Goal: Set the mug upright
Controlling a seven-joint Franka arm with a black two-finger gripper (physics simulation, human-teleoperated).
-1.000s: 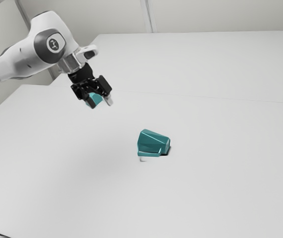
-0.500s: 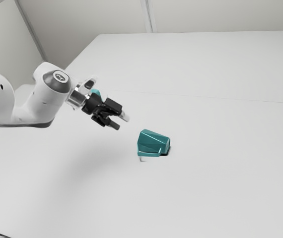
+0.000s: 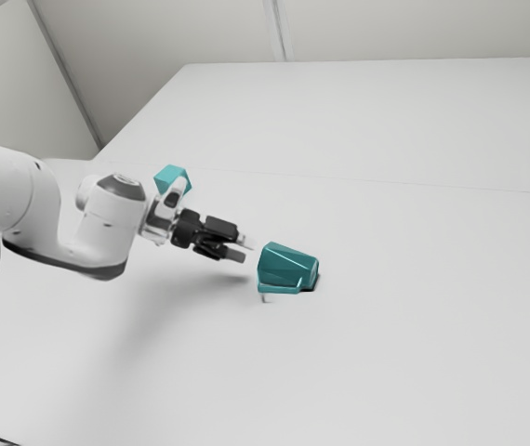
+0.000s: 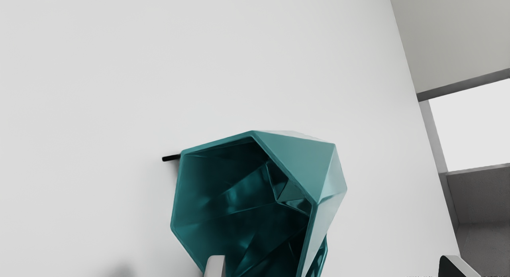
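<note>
The gripper is low over the table in the exterior view, open and just short of the mug. On its side lies the dark teal faceted mug, its mouth toward the gripper. In the wrist view the hollow inside of the mug faces the camera. The fingers of the open gripper stand wide apart there, one overlapping the mug's rim and the other off to its side, with nothing held.
A lighter teal block-like object is behind the hand in the exterior view. The white table extends around the mug. A small dark strip pokes out beside the mug's rim.
The hand has come down and toward the exterior view's right, tilting from steep to nearly level as it neared the mug. The mug has stayed where it was.
</note>
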